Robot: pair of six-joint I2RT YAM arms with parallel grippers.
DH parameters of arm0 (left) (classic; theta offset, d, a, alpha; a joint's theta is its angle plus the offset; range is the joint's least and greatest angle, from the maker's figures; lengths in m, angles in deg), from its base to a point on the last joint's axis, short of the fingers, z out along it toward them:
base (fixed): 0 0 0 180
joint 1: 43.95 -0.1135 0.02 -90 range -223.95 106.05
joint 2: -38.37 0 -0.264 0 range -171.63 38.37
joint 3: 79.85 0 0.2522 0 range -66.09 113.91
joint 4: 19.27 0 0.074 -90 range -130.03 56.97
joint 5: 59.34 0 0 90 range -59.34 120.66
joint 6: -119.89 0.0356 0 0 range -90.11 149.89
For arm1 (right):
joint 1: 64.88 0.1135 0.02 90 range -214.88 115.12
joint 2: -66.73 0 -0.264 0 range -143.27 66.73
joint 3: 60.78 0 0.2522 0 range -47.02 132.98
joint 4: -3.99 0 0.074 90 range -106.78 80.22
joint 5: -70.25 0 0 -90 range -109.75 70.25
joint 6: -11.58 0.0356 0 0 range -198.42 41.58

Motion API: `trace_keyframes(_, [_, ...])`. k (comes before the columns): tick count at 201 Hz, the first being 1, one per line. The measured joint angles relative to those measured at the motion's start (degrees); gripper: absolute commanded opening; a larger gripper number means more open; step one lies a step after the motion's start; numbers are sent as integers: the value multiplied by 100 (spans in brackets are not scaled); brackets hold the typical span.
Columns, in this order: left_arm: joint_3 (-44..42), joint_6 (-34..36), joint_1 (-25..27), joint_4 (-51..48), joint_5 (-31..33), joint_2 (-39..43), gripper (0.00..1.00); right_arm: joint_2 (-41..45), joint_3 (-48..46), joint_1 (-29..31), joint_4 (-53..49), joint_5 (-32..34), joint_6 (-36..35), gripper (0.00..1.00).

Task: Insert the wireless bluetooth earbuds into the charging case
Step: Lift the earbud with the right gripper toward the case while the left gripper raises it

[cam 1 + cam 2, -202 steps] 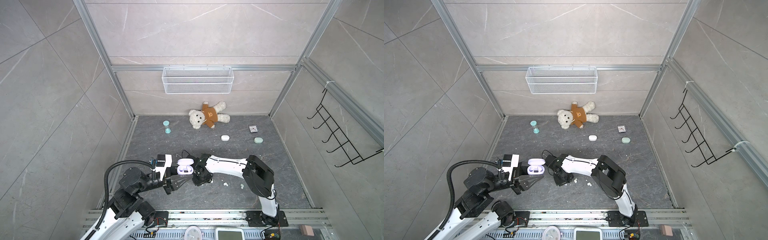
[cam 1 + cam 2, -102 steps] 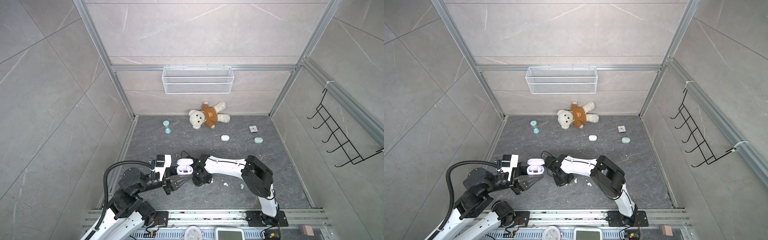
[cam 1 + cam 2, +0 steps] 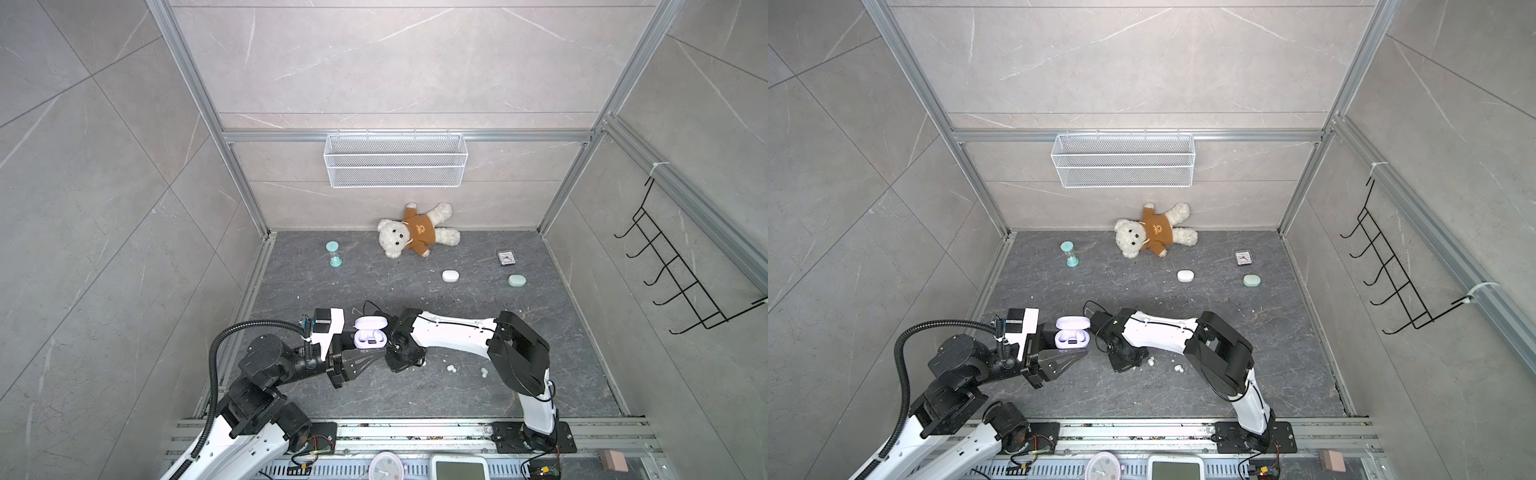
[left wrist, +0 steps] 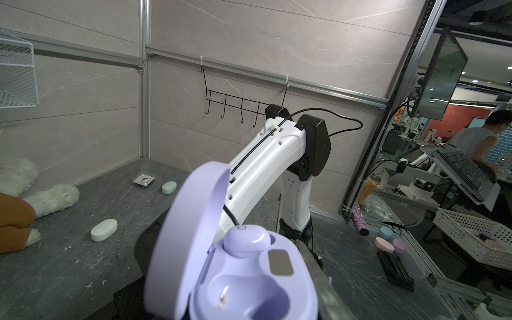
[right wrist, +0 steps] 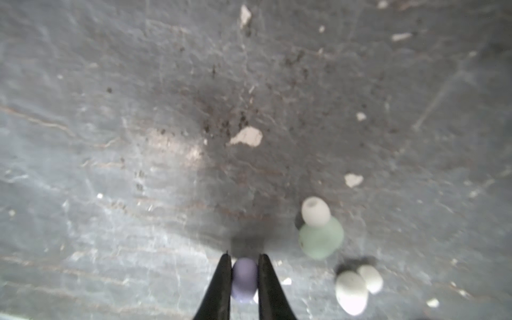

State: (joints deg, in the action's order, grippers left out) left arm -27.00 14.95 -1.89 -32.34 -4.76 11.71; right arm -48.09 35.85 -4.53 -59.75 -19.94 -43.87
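Observation:
My left gripper is shut on the lilac charging case, whose lid stands open. One lilac earbud sits in its socket, and the other socket is empty. Just right of the case in both top views, my right gripper points down at the floor. In the right wrist view that gripper is shut on a second lilac earbud. A mint earbud and a white earbud lie on the floor beside it.
A closed white case, a mint case and a small clock lie at the back right. A teddy bear and a teal hourglass stand by the back wall. White crumbs dot the floor.
My right wrist has stayed in nearly the same place beside the case. The left arm and the case have not moved.

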Motion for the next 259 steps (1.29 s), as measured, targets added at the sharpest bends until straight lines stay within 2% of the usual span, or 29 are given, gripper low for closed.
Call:
trace_keyframes(81, [-37, -13, 0, 216, 0, -197, 15, 1504, -767, -105, -186, 28, 433, 17])
trace_keyframes(146, [-111, -26, 0, 857, -48, -752, 15, 2835, -610, -459, -979, 332, 584, 18])
trace_keyframes(209, [-319, -17, 0, 2295, -59, -2334, 12, 4048, 168, -885, -1690, 505, 643, 18])
trace_keyframes(259, [-214, -17, -31, 3307, -92, -3609, 12, 4367, 1204, -1095, -2037, 535, 597, 19])
